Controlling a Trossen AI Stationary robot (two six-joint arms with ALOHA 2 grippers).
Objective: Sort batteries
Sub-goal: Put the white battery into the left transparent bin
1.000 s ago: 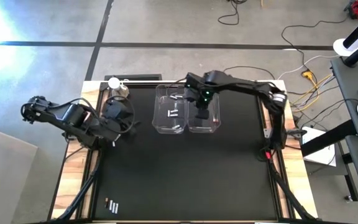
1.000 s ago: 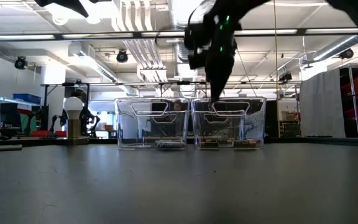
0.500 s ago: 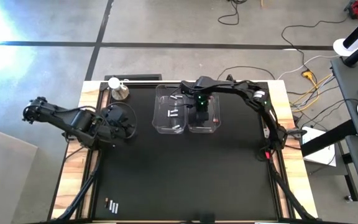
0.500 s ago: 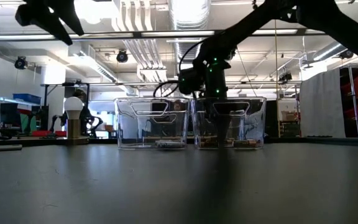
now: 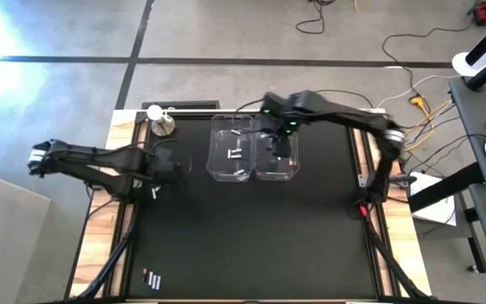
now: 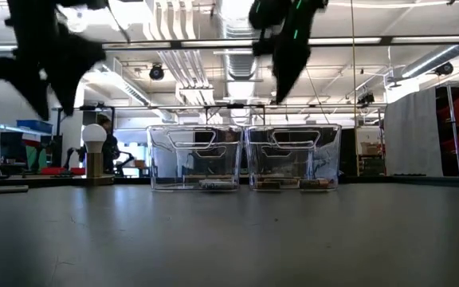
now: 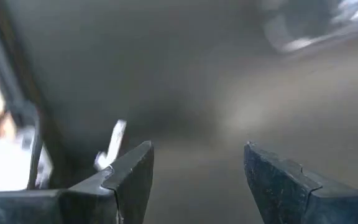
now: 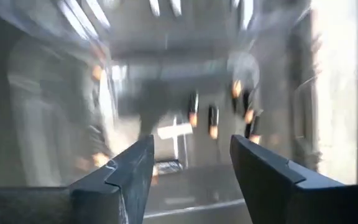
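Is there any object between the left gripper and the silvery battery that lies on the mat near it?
Nothing visible. In the left wrist view, the left gripper is open above bare black mat, and the silvery battery lies just beyond one finger, with only the mat between them.
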